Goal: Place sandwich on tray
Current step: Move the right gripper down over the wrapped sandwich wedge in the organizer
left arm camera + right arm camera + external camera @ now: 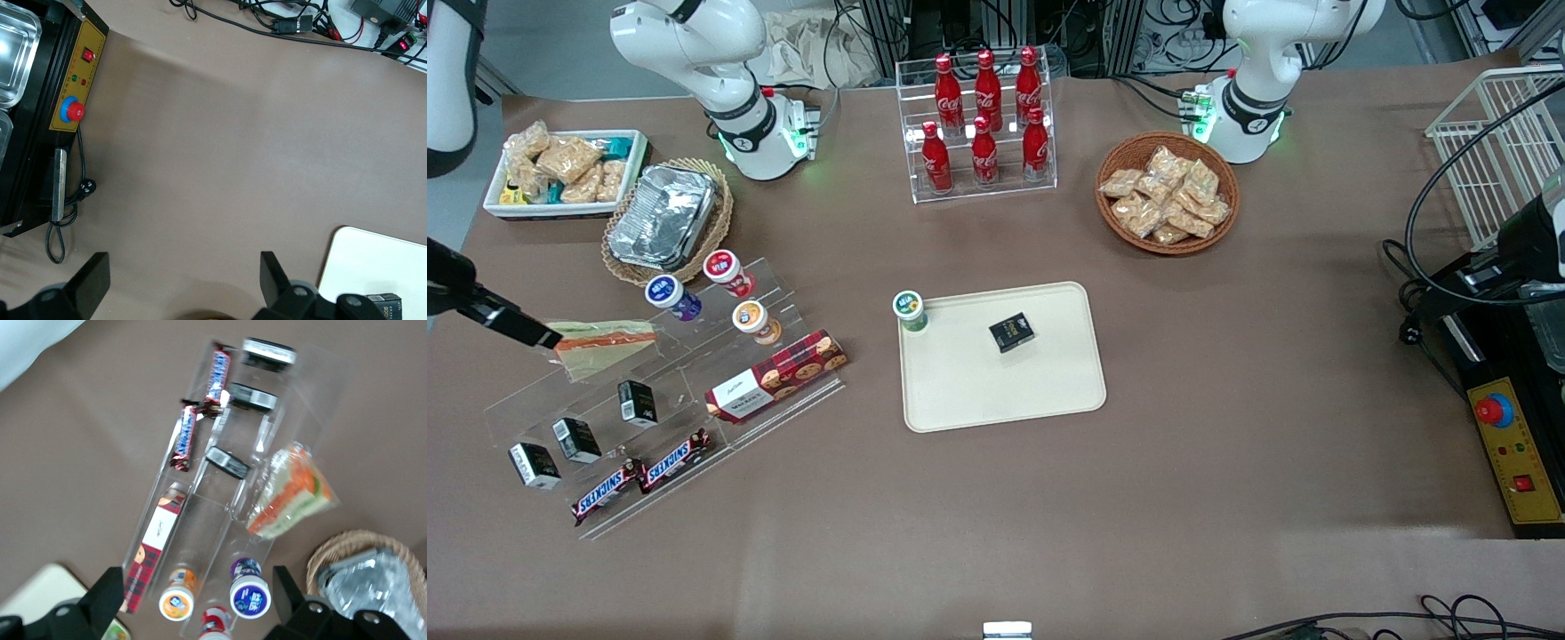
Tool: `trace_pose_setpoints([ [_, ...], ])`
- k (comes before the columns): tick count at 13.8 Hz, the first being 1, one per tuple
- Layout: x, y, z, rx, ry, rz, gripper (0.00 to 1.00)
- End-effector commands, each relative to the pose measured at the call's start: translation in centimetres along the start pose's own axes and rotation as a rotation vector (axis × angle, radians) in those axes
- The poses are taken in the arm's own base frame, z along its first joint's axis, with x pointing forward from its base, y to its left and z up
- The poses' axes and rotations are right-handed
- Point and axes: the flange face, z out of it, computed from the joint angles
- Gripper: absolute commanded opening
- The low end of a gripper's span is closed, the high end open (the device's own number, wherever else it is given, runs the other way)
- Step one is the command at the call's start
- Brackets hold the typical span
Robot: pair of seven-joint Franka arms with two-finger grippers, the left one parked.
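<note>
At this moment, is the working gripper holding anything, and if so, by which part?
Nothing is held. The gripper hangs open above the clear display rack, its fingers apart with only air between them. The sandwich lies untouched on the rack.

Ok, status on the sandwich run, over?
Gripper open, above the display rack. Sandwich on the rack, ungrasped. Tray has a black box, a cup at its corner; room left.

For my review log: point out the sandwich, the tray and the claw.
sandwich (600, 345): front view, middle of the wrapped wedge.
tray (969, 391): front view, bare floor nearer the camera.
claw (193, 603): right wrist view, midway between the open fingertips, above the acrylic rack.
</note>
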Motion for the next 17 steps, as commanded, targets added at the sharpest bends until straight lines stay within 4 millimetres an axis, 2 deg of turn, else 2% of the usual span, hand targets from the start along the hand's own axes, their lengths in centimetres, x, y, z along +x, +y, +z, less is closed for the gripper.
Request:
trace_pose_setpoints([
  [1, 0.4, 2.3, -0.6, -0.022, -0.019, 0.214, 0.99],
  [3, 1.0, 3.0, -0.4, -0.021, -0.003, 0.244, 0.98],
  [4, 2.1, 4.4, 0.5, -0.023, 0.005, 0.284, 0.98],
  [6, 3.0, 6.0, 3.7, -0.015, 0.017, 0.318, 0.98],
  [8, 3.3, 6.8, 6.2, -0.008, 0.026, 0.351, 0.98],
  [13, 1.7, 8.4, 13.5, 0.004, 0.036, 0.412, 0.97],
  [17, 0.4, 9.2, 16.7, -0.017, 0.007, 0.418, 0.92],
])
